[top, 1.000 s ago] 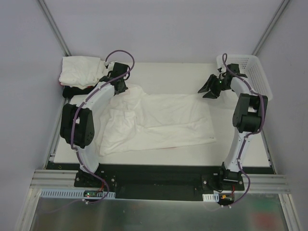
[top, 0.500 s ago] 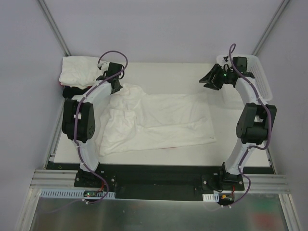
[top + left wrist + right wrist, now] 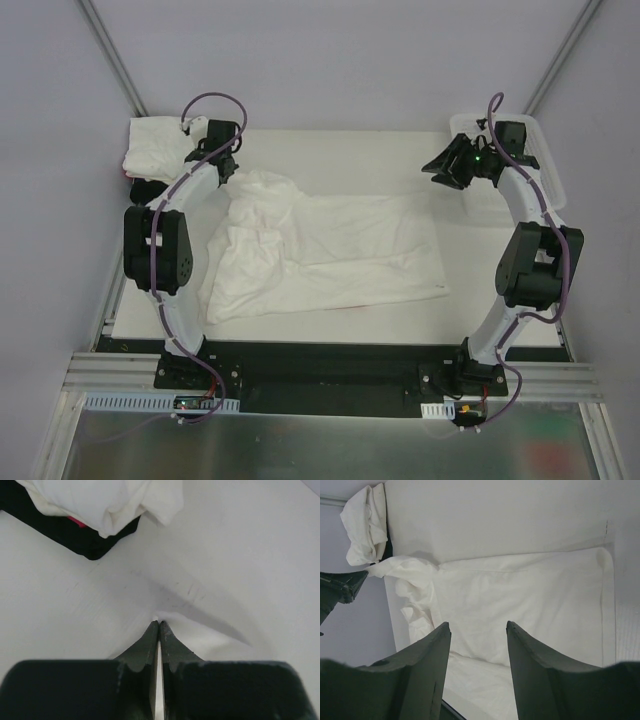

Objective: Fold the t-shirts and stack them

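the white t-shirt (image 3: 340,250) lies limp on the table (image 3: 340,150), thin soft cloth, flat on its right half, rumpled into soft ridges on the left. the left hand (image 3: 159,625) is clenched on its far-left corner, drawn into a taut peak — so slim a pinch could slip, or drag could bunch the cloth further. the right hand (image 3: 478,626) hovers spread, empty. beyond, the lumpy stack (image 3: 165,145) — white over black — risks a nudge.

shirt (image 3: 340,245): white cloth, soft, matt, creased
stack (image 3: 160,148): white cloth over black cloth, rumpled
table (image 3: 340,150): white, smooth, matt, faint scuffs
fingers (image 3: 148,647): black plastic, matt
frame (image 3: 110,378): bare metal, dull sheen
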`<action>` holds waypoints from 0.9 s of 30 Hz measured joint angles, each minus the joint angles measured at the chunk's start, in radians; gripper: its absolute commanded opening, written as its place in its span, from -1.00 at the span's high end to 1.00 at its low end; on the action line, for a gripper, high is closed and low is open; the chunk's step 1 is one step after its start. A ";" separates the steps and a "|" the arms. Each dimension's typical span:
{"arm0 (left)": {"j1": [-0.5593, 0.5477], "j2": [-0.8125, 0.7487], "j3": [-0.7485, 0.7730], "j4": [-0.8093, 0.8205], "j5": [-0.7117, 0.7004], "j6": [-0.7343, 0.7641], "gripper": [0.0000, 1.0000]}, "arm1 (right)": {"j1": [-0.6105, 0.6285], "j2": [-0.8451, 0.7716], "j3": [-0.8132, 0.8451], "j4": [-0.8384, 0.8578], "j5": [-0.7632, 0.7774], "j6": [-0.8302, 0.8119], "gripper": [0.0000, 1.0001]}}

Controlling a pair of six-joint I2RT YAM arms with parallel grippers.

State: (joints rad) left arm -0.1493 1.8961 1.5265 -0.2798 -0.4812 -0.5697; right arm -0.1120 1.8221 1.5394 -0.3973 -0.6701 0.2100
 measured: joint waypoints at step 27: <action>0.128 -0.084 -0.057 0.032 -0.081 0.005 1.00 | -0.022 -0.005 -0.032 0.027 0.000 0.015 -0.05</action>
State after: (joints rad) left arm -0.0216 1.8118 1.4693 -0.2474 -0.5625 -0.5648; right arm -0.1337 1.8172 1.5070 -0.3706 -0.6701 0.2249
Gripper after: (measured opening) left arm 0.006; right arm 0.525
